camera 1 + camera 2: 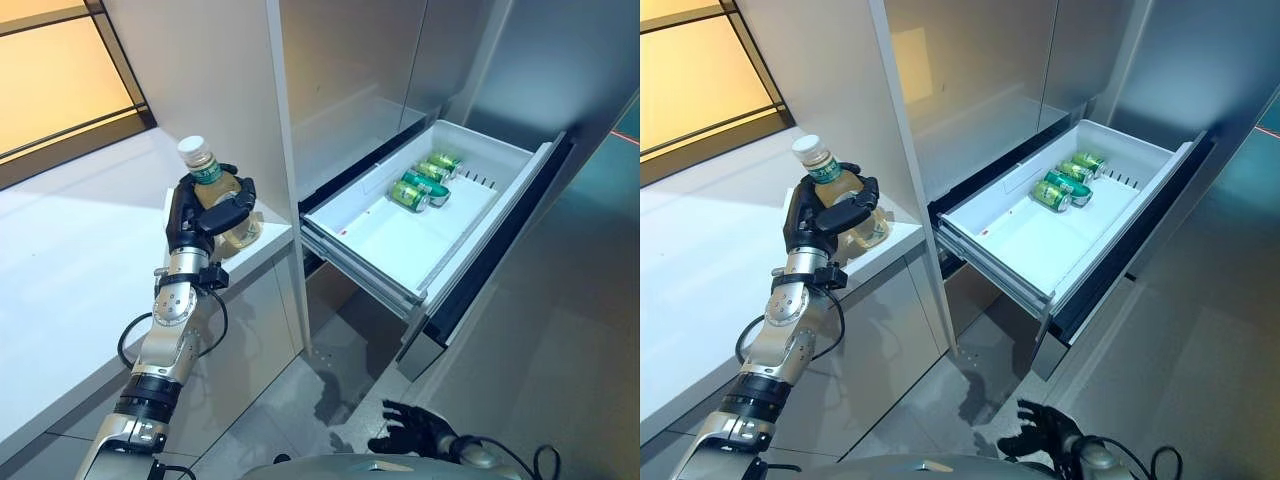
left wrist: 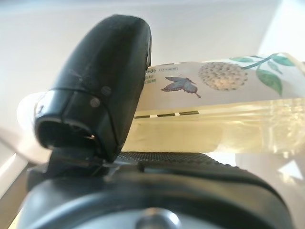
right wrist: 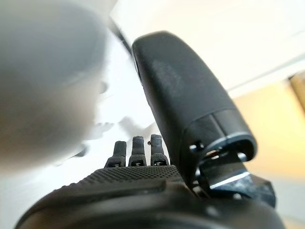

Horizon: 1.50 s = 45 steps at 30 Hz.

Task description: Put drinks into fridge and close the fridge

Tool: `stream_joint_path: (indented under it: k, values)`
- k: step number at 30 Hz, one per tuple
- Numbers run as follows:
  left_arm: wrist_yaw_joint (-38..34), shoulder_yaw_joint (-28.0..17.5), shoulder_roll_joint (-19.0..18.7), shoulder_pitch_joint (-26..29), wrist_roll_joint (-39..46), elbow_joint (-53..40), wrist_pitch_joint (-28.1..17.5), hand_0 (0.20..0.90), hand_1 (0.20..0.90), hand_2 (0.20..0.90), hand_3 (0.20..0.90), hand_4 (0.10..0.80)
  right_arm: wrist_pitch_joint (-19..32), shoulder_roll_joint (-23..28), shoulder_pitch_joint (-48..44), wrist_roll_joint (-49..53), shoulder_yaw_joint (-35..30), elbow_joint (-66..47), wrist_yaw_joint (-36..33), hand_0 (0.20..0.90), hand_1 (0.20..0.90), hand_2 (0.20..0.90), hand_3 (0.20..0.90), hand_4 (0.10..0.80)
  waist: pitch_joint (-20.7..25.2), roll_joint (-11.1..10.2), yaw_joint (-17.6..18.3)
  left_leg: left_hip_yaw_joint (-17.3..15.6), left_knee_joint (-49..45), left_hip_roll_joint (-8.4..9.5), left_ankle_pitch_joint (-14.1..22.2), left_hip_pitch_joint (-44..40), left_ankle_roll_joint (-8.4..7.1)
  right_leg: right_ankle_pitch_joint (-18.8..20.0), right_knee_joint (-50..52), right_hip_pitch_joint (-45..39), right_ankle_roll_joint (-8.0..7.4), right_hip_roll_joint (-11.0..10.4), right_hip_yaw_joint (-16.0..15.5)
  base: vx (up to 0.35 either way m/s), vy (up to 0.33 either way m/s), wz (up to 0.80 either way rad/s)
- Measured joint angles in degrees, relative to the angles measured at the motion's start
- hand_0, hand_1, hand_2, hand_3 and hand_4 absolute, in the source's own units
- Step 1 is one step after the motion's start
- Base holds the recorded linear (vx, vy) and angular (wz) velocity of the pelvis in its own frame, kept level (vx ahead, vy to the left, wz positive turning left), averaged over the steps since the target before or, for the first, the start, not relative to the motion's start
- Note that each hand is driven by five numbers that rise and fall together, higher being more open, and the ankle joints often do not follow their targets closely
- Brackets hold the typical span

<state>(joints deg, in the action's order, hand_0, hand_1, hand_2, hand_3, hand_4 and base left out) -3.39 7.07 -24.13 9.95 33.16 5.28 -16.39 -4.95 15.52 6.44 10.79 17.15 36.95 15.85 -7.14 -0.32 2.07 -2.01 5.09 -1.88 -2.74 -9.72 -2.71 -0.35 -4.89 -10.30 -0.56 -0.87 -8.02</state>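
**A:** Drinks status from where I'm standing: four green cans (image 1: 424,184) already lie in the open fridge drawer (image 1: 385,240). Left robot hand (image 1: 213,214) has its fingers wrapped round a bottle (image 1: 206,178) of pale tea at the bench (image 1: 75,270) edge nearest the fridge.

**B:** And the right robot hand (image 1: 410,428)?

**A:** Down low, fingers spread, empty. Bottle still needs loading, drawer still needs shutting. Label shows a butterfly and leaves; print's unreadable.

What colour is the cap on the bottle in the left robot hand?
White. The bottle cap shows best in the left eye view.
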Motion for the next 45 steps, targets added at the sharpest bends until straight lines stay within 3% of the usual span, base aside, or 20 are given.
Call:
stream_joint_path:
  k: [7,13,26,35,45]
  values:
    - [16.40,6.63,0.30,-1.96,3.37,-3.19,0.53,0.300,0.300,0.300,0.200,0.100,-1.21,-0.24,-1.90,5.10,0.27,-17.91,4.61,0.900,0.900,0.900,0.900,0.800,-0.13,0.10,0.36,-0.02,-0.01,0.03,0.00,-0.01,0.00,0.00,-0.01,-0.02,-0.01,0.00,-0.08,0.000,0.000,0.00]
    - [24.80,7.26,0.37,-5.69,4.17,-6.33,2.87,0.300,0.300,0.300,0.200,0.100,-1.63,2.74,-2.63,10.27,0.36,-29.88,6.60,0.900,0.900,0.900,0.900,0.800,-0.61,0.65,1.29,-0.11,0.00,-0.02,0.01,-0.03,0.00,0.01,0.00,0.10,-0.02,0.04,0.21,-0.002,0.003,-0.01]
    - [28.60,8.68,0.32,-5.79,7.92,-6.89,6.94,0.300,0.300,0.300,0.200,0.100,-1.70,8.73,-8.25,24.27,-1.69,-45.29,9.20,0.900,0.900,0.900,0.900,0.800,-1.09,1.25,1.02,-0.66,-0.02,-0.01,0.03,0.54,0.03,0.14,0.00,0.89,-0.02,0.06,0.82,-0.010,-0.001,-0.02]
    - [28.46,10.16,-0.98,-5.78,7.89,-6.89,7.84,0.300,0.300,0.300,0.200,0.100,-5.42,12.94,-11.19,26.49,-1.58,-45.64,12.05,0.900,0.900,0.900,0.900,0.800,-1.09,1.24,0.48,-0.24,-0.02,0.03,0.02,0.95,0.03,0.14,-0.09,0.91,-0.02,0.05,0.06,-0.001,-0.014,0.04]
    - [27.77,12.61,-5.21,-5.79,7.06,-6.81,9.19,0.300,0.300,0.300,0.200,0.100,-14.69,17.62,-15.99,25.16,-0.57,-45.66,15.25,0.900,0.900,0.900,0.900,0.800,-1.08,1.23,0.68,-0.27,-0.03,0.04,0.02,0.94,0.03,0.14,-0.09,0.91,-0.02,0.05,0.11,0.000,0.000,0.00]
